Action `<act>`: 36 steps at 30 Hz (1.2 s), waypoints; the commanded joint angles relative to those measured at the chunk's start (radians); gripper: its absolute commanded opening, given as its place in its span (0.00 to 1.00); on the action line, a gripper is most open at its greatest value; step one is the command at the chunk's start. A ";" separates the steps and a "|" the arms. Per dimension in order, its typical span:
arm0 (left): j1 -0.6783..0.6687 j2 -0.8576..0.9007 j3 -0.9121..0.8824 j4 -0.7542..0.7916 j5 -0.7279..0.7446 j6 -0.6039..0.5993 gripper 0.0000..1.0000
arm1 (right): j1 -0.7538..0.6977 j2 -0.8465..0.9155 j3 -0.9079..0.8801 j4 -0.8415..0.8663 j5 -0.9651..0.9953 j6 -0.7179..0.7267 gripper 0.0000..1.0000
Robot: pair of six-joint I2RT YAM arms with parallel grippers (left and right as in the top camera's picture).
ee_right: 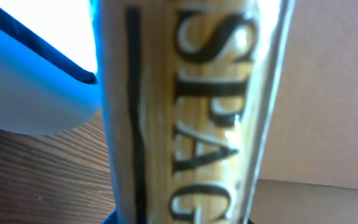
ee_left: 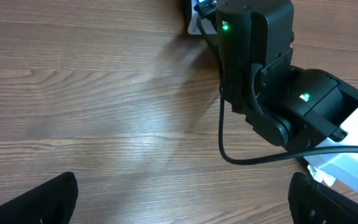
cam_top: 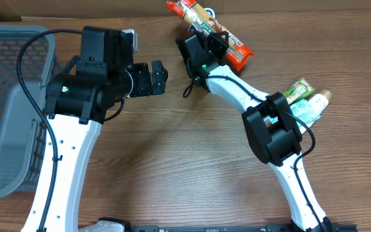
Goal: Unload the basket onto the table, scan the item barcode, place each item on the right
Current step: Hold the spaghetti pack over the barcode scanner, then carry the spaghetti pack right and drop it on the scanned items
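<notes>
One spaghetti pack (cam_top: 190, 11) in right claw (cam_top: 203, 37); basket (cam_top: 8, 116) left, bottle (cam_top: 312, 105) right.

Soft, even light falls from above onto the brown wood-grain table (cam_top: 172, 148). The overhead view is sharp, with only faint, diffuse shadows beside the white-and-black robot arms (cam_top: 73, 161). In the left wrist view a pale sheen lies across the boards at the centre, and two small green indicator lights (ee_left: 225, 27) glow on the black housing (ee_left: 260, 56). The right wrist view is badly out of focus: the long yellow plastic spaghetti packet with dark lettering (ee_right: 191, 112) fills it, smeared, beside a blown-out white patch (ee_right: 48, 31) edged in blue.
</notes>
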 commanded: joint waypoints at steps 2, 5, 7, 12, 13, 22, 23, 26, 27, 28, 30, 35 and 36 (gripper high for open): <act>-0.001 0.002 0.003 0.000 0.005 -0.003 1.00 | -0.018 -0.032 0.045 0.031 0.136 0.017 0.04; -0.001 0.002 0.003 0.000 0.005 -0.003 1.00 | -0.016 -0.033 0.045 0.031 0.162 0.017 0.04; -0.001 0.002 0.003 0.000 0.005 -0.003 0.99 | -0.015 -0.033 0.045 0.031 0.181 0.017 0.04; -0.001 0.002 0.003 0.000 0.005 -0.003 1.00 | -0.015 -0.049 0.045 0.028 0.216 0.023 0.04; -0.001 0.002 0.003 0.000 0.005 -0.003 1.00 | -0.015 -0.061 0.045 0.023 0.210 0.033 0.04; -0.001 0.002 0.003 0.000 0.005 -0.003 1.00 | -0.028 -0.388 0.045 -0.292 -0.042 0.360 0.04; -0.001 0.002 0.003 0.000 0.005 -0.003 0.99 | -0.031 -0.439 0.045 -0.341 -0.088 0.401 0.04; -0.001 0.002 0.003 0.000 0.005 -0.003 1.00 | -0.038 -0.608 0.045 -0.541 -0.222 0.602 0.04; -0.001 0.002 0.003 0.000 0.005 -0.003 1.00 | -0.040 -0.654 0.045 -0.609 -0.254 0.689 0.04; -0.001 0.002 0.003 0.000 0.005 -0.003 1.00 | -0.044 -0.690 0.045 -0.667 -0.285 0.768 0.04; -0.001 0.002 0.003 0.000 0.005 -0.003 1.00 | -0.061 -0.766 0.045 -0.798 -0.373 0.961 0.04; -0.001 0.002 0.003 0.000 0.005 -0.003 0.99 | -0.178 -0.888 0.045 -1.131 -0.536 1.502 0.04; -0.001 0.002 0.003 0.000 0.005 -0.003 1.00 | -0.203 -0.893 0.045 -1.189 -0.541 1.599 0.04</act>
